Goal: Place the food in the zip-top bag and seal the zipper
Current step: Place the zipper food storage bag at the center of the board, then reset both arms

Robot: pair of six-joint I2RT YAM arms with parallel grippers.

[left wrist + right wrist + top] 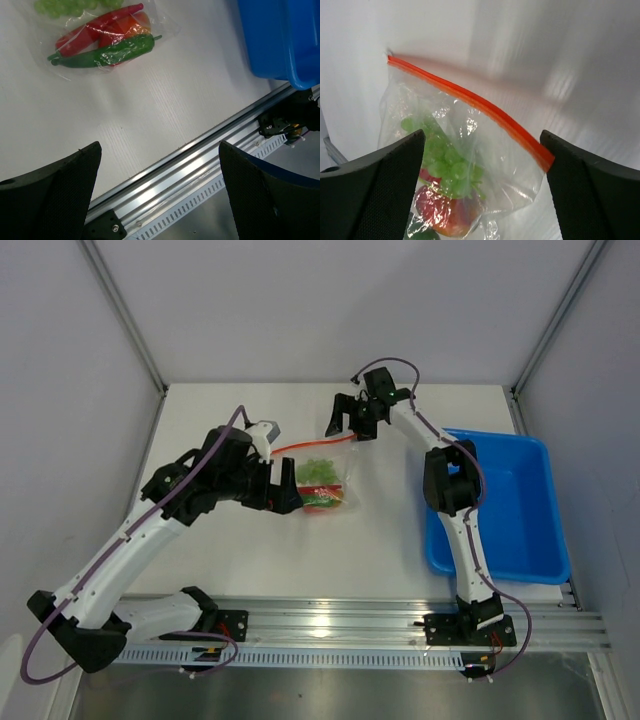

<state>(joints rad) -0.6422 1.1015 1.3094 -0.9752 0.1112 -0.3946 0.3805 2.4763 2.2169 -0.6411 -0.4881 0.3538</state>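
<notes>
The zip-top bag [322, 480] lies flat on the white table with the food inside: green grapes [447, 160], a red pepper piece [95, 30], a green pepper piece [105, 55] and an orange piece [445, 217]. Its zipper [470, 97] shows as one orange-red strip along the far edge [310, 444]. My right gripper [482, 134] hovers open above the bag's mouth, and the zipper's end sits just beside its right finger [350, 428]. The left gripper [285, 498] stands open at the bag's left side with nothing between its fingers [159, 147].
A blue tray [520, 505] stands at the right of the table, beside the right arm. The aluminium rail [200, 170] runs along the near table edge. White walls enclose the table on three sides.
</notes>
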